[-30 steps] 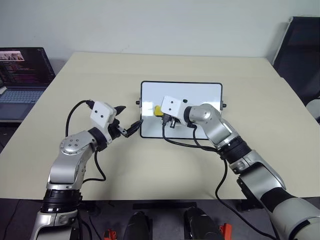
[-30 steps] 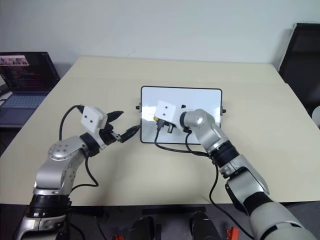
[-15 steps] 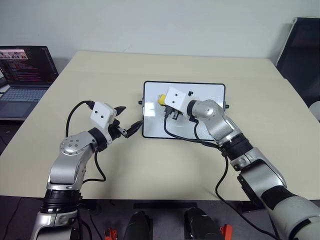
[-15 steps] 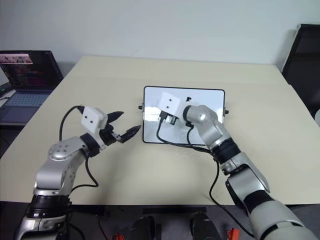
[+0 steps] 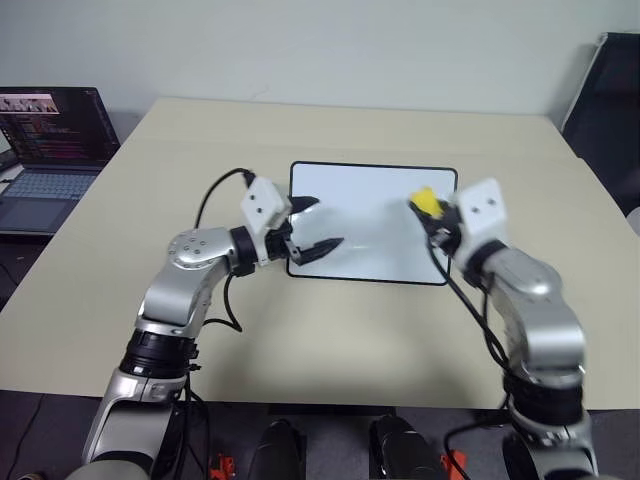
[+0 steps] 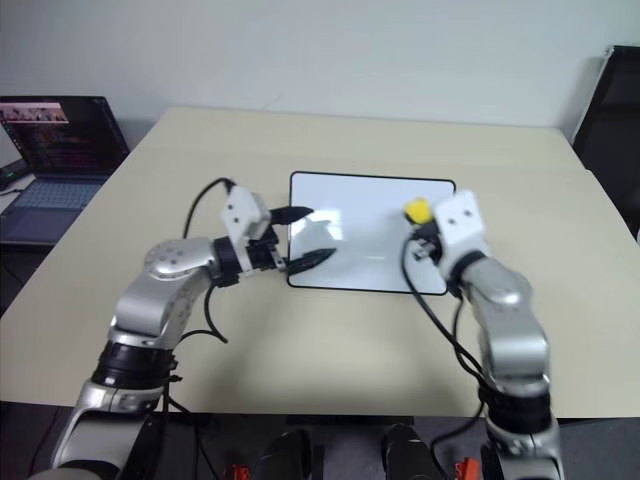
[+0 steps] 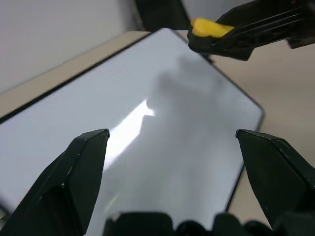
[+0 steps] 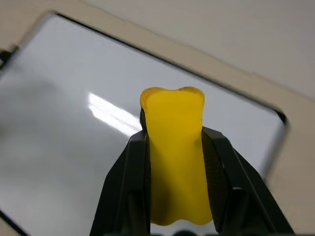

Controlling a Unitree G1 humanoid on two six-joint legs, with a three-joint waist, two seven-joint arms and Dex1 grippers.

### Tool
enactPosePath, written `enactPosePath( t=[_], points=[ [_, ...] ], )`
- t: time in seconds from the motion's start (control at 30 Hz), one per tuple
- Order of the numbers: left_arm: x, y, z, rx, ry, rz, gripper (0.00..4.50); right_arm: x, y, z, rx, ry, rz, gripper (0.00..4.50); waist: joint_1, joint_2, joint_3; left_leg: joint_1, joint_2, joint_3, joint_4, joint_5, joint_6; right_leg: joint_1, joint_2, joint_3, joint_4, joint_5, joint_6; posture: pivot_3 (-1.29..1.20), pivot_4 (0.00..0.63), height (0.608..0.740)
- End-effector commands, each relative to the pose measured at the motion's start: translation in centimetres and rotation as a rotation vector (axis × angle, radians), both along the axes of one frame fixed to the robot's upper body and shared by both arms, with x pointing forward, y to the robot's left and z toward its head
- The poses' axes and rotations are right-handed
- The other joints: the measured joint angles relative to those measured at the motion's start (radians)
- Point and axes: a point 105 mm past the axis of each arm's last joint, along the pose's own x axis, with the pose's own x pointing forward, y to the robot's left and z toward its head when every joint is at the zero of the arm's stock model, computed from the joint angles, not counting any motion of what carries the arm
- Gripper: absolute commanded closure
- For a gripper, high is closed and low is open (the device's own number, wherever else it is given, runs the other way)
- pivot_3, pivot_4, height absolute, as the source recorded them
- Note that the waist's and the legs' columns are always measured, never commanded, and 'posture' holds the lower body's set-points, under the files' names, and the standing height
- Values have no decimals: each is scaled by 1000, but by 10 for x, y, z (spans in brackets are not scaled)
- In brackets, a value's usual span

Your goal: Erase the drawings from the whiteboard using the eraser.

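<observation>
Whiteboard (image 5: 372,222) flat on table (image 5: 300,330), long axis running left–right. Right tool (image 5: 432,212) clamped on yellow eraser (image 5: 424,201) over board's right end; the eraser juts out past the fingertips. Left tool (image 5: 312,226) spread wide over board's left end.

Office: laptop (image 5: 50,140) beside beige table (image 5: 300,310)
</observation>
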Motion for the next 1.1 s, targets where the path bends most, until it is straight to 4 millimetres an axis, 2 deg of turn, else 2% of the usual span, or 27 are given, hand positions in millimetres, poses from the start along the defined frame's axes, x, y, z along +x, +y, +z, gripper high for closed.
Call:
enactPosePath(
  t=[0.03,0.1,0.17,0.23,0.4,0.6,0.67,0.8,0.97,1.1],
  points=[
    [-9,-30,4,33,-1,-170,0,-29,-46,-9,7,45,-194,3416,5,0,0,0,0,0,0,0,0,0,0,0,0,0,0,0,150,740],
    [-12,-48,1,55,10,-256,0,-41,-61,-29,16,126,-256,3416,5,0,0,0,0,0,0,0,0,0,0,0,0,-2,3,0,150,740],
    [-15,-66,0,74,16,-332,0,-46,-69,-43,26,180,-288,3416,1,0,0,0,0,1,1,0,0,0,0,1,0,-5,0,0,150,740],
    [-17,-80,-1,90,14,-394,0,-43,-78,-51,49,193,-335,3416,-7,0,0,1,-1,1,2,0,0,0,0,2,0,-5,-1,0,150,740],
    [-19,-98,-6,115,18,-458,0,-25,-93,-58,75,194,-401,3416,-24,0,0,2,-1,1,4,0,1,1,0,4,0,-3,-1,0,150,740],
    [-22,-110,-12,140,0,-486,0,0,-105,-65,122,194,-429,3416,-22,1,0,1,-1,1,2,0,1,1,0,4,0,-3,0,0,150,740],
    [-22,-111,-12,140,-3,-488,0,6,-105,-66,129,195,-424,3416,-21,1,1,1,-2,1,1,0,1,1,0,4,-1,-1,5,0,150,740],
    [-24,-105,-14,144,3,-479,0,16,-108,-70,136,201,-423,3416,-21,1,1,1,-1,1,0,0,1,1,0,3,0,-1,5,0,150,740],
    [-26,-100,-17,136,18,-457,0,19,-108,-68,154,184,-406,1841,-22,2,1,1,-1,1,0,0,1,1,0,3,0,-1,6,0,150,740],
    [-25,-92,-20,119,34,-408,0,19,-106,-59,156,151,-385,349,-21,2,1,1,-1,0,1,0,1,1,0,3,0,-1,6,0,150,740]
  ],
)
